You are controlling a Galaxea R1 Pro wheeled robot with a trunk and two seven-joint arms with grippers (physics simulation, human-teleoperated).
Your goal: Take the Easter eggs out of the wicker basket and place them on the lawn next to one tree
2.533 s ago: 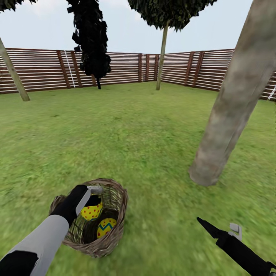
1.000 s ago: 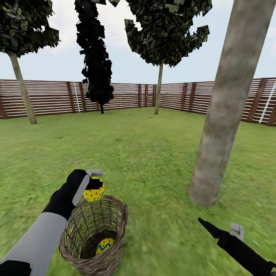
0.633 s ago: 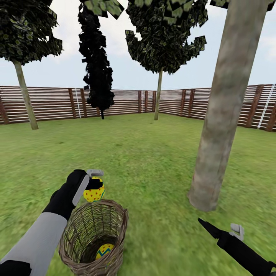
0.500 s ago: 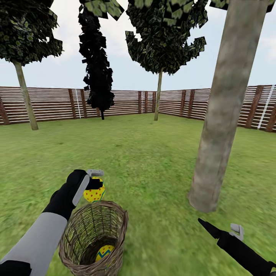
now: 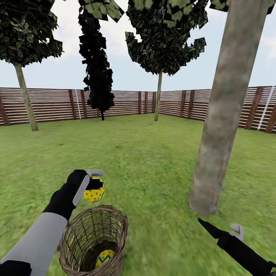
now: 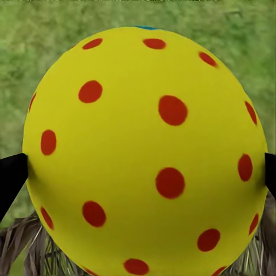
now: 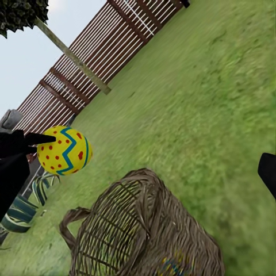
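The left gripper (image 5: pixel 94 185) grips a yellow egg (image 5: pixel 94 193) with red dots, held in the air just above the far rim of the basket (image 5: pixel 94 240), which stands on the lawn (image 5: pixel 145 161) at the near left. The left wrist view shows the dotted egg (image 6: pixel 146 155) close up, pinched between the dark fingertips (image 6: pixel 10 178) at its two sides. A second egg (image 5: pixel 104 258), with a blue zigzag, lies at the bottom of the basket. To the right, a thick grey-brown tree (image 5: pixel 222 115) rises from the grass, well apart from the basket. The right gripper (image 5: pixel 220 231) hangs low at the near right, holding nothing; whether its jaws are apart cannot be told. A slatted fence (image 5: pixel 115 103) closes the far side.
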